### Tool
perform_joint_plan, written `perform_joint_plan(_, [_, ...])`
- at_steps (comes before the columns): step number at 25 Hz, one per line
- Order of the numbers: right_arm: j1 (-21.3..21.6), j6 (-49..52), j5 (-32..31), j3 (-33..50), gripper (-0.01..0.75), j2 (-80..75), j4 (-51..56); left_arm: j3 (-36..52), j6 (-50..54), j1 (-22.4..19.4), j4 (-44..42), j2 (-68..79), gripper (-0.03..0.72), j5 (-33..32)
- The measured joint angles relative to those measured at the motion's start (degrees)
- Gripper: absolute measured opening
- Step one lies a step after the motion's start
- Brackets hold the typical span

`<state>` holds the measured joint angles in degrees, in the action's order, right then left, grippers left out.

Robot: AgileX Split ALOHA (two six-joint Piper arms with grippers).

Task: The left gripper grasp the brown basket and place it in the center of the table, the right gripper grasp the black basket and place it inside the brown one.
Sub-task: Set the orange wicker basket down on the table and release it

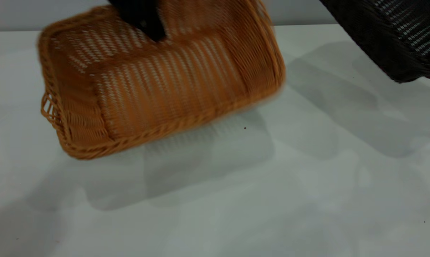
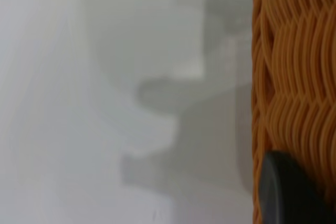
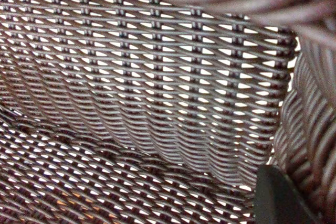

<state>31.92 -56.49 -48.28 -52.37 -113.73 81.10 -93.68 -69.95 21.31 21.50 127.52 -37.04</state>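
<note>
Left claw (image 1: 143, 19) grips orange-brown woven basket (image 1: 158, 85) airborne, tilted, over pale surface (image 1: 307, 178); dark woven basket (image 1: 397, 35) aloft at 2 o'clock, gripped by right claw. Both placements left.

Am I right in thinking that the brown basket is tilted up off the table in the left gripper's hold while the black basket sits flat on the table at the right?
Not quite. The black basket is not sitting flat on the table; the exterior view shows it lifted clear at the upper right, its shadow beneath it. The rest holds: the brown basket is tilted up, held by the left gripper at its far rim.
</note>
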Motion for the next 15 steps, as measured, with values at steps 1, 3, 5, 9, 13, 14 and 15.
perform_joint_plan(1, [0.52, 0.3, -0.37, -0.18, 0.079, 0.4, -1.43, 0.0, -2.83, 1.45, 0.07, 0.82, 0.083, 0.36])
perform_joint_plan(3, [1.02, 0.77, -0.73, -0.33, 0.079, 1.2, -3.34, 0.0, -6.59, 4.07, 0.19, 2.69, 0.083, 1.85])
perform_joint_plan(5, [1.14, 0.98, -1.32, -0.33, 0.079, 1.87, -4.84, 0.0, -8.74, 6.47, 0.45, 4.23, 0.083, 4.29])
perform_joint_plan(9, [1.2, 1.1, -3.14, -0.38, 0.079, 2.76, -7.1, -0.06, -10.2, 9.25, 0.5, 6.18, 0.083, 7.21])
perform_joint_plan(13, [1.2, 1.1, -3.95, -0.38, 0.079, 3.23, -8.3, -0.06, -10.33, 10.31, 0.5, 6.44, 0.083, 9.82])
perform_joint_plan(14, [1.2, 1.15, -4.09, -0.38, 0.079, 3.23, -8.57, -0.06, -10.33, 10.45, 0.57, 6.44, 0.083, 10.5])
perform_joint_plan(15, [1.2, 1.15, -4.25, -0.38, 0.079, 3.23, -8.77, -0.11, -10.33, 10.64, 0.57, 6.44, 0.084, 11.3])
